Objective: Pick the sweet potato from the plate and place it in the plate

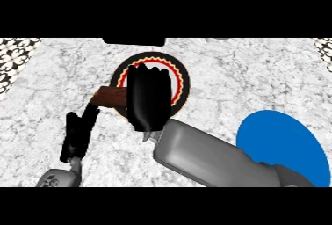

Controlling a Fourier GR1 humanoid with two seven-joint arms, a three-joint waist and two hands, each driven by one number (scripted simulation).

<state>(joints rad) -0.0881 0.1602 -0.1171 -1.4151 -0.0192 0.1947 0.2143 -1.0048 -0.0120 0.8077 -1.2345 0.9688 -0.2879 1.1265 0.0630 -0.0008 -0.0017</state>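
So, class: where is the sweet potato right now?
In the head view, left of centre, at the patterned plate's left rim, the sweet potato pokes out from under the right hand.

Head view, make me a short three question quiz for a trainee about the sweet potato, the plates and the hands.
1. True or false: the sweet potato lies on the blue plate.
2. Which hand covers the patterned plate? A) right hand B) left hand
3. Fill in: the sweet potato pokes out at the patterned plate's ____ edge in the view.

Key:
1. False; it is at the patterned plate, partly hidden under the right hand.
2. A
3. Left
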